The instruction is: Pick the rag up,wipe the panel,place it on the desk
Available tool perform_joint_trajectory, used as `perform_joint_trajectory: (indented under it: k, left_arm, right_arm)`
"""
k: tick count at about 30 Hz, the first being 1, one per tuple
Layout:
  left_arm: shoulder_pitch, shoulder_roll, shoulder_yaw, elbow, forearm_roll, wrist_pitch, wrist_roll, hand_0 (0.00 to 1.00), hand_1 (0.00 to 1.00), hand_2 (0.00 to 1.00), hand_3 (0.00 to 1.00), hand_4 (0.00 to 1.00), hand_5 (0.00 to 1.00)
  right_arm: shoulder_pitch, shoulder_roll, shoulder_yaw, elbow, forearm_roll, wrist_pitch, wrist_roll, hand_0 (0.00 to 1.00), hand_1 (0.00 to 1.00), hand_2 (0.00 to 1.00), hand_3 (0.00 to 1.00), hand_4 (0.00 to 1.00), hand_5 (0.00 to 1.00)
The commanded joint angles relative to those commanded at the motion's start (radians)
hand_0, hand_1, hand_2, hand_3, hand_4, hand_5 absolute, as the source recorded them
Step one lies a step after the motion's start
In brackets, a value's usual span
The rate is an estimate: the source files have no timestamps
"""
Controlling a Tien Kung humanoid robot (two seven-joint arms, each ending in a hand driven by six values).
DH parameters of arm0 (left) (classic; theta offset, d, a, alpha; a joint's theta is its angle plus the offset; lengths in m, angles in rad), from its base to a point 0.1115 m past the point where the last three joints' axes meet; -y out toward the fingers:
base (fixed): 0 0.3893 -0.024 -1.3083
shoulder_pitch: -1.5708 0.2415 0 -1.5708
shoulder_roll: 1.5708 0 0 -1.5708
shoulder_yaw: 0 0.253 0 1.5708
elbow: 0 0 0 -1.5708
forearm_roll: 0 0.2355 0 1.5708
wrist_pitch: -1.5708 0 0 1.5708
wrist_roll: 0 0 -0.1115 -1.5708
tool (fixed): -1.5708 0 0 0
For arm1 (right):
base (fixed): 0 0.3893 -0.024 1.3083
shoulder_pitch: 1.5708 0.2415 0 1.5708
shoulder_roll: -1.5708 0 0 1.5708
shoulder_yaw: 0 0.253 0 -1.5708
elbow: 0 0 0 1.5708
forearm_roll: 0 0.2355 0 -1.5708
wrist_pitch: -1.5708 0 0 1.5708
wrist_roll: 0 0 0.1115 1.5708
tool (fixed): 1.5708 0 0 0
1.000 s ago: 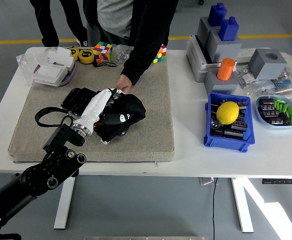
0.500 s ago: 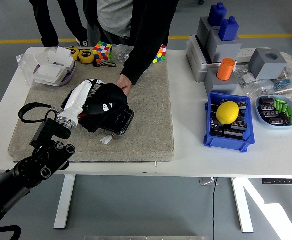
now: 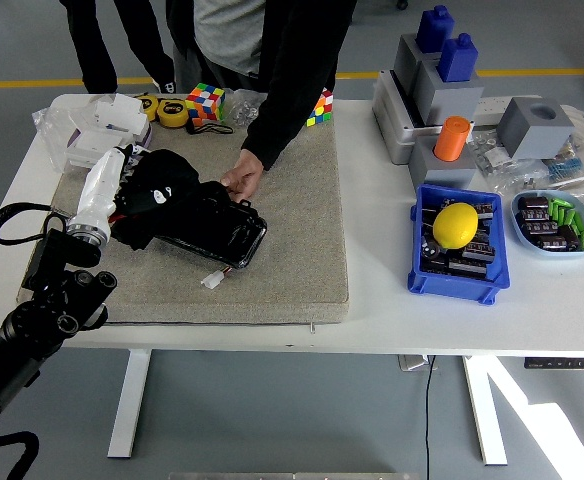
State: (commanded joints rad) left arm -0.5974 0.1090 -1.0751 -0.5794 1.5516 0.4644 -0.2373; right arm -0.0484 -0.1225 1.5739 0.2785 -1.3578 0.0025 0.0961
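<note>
Head view shows you the left hand [image 3: 112, 185] at the left part of the grey mat [image 3: 302, 260], its white fingers closed around the black rag [image 3: 157, 185], which sits bunched on the left end of the glossy black panel [image 3: 217, 232]. A person at the far side of the table steadies the panel's upper right edge with one hand [image 3: 242, 178]. Your right hand is not in view.

Watch the risks from here. The rag is gathered into a lump, so only a small part of it may be touching the panel; a stroke could skip most of the surface. The panel lies loose on the mat, and if you press sideways too hard it may slide or twist under the person's fingers. A small white connector [image 3: 212, 280] on a wire lies just beside the panel's near edge, and a dragging fold could snag it. Sweeping rightward also brings you toward the person's hand, so keep the stroke short of it.
</note>
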Motion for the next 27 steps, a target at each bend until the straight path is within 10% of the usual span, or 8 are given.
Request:
perform_joint_trajectory:
  k: [27]
  left_arm:
    - [0.002, 0.002, -0.025, 0.027, -0.019, 0.019, -0.013, 0.188, 0.252, 0.332, 0.558, 0.677, 0.002]
  right_arm:
    - [0.0, 0.001, -0.007, 0.007, 0.002, 0.001, 0.0, 0.558, 0.571, 0.501, 0.524, 0.892, 0.386]
